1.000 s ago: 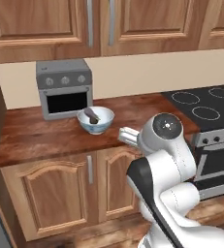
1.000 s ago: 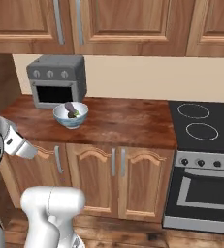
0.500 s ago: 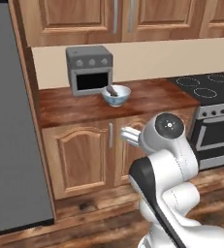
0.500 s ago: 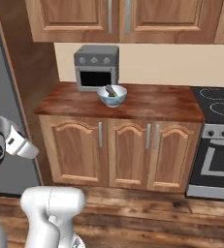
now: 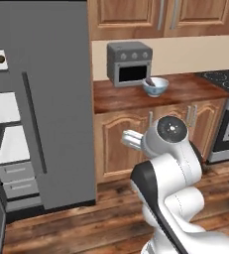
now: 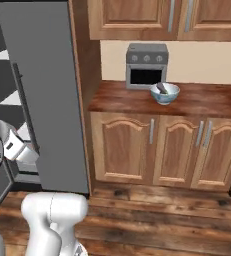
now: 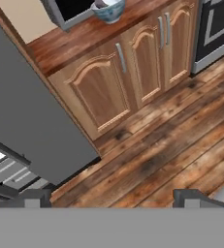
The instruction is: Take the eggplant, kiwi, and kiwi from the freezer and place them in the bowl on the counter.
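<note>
Bowl (image 7: 108, 9) sits on counter (image 7: 79, 41), well beyond spread, empty fingers (image 7: 33, 197).

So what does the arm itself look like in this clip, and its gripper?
The arm is built of glossy white rounded segments with dark grey to black bands at the joints, and one joint ends in a round grey cap with a small centre dot. No cables are visible. The gripper shows two small, dark grey, blocky fingertips.

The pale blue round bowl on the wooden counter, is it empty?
No: in the left base view the pale blue round bowl on the reddish-brown wooden counter already holds a dull purple-grey elongated thing.
</note>
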You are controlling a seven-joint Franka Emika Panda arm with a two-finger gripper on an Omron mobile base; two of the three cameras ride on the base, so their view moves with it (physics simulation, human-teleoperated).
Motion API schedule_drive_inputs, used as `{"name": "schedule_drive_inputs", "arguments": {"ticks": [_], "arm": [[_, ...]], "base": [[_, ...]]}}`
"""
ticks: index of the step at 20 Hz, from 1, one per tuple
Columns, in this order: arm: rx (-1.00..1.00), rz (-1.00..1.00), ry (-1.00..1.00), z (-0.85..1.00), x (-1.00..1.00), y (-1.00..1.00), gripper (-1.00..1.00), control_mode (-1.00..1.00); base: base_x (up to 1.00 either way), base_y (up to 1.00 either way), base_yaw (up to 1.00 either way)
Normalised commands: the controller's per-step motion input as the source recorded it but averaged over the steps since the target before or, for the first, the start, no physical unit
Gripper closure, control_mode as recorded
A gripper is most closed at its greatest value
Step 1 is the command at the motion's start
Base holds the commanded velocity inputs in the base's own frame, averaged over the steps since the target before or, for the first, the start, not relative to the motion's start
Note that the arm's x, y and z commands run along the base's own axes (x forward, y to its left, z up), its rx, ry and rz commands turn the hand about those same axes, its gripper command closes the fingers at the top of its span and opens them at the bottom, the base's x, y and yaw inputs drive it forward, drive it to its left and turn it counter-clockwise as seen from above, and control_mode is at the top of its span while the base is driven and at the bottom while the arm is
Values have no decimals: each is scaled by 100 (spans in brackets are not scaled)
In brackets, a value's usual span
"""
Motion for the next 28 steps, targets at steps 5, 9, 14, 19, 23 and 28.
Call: {"name": "schedule_drive_inputs", "arguments": {"ticks": [5, 9, 14, 19, 23, 28], "arm": [[0, 0, 0, 0, 0, 0, -100, 100], [0, 0, 0, 0, 0, 0, -100, 100], [0, 0, 0, 0, 0, 0, -100, 100], [0, 0, 0, 0, 0, 0, -100, 100], [0, 0, 0, 0, 0, 0, -100, 100], [0, 0, 0, 0, 0, 0, -100, 100]], "base": [[17, 100, 1], [44, 100, -2], [89, 80, -5], [100, 9, -6], [97, 21, -14], [23, 89, -8]]}}
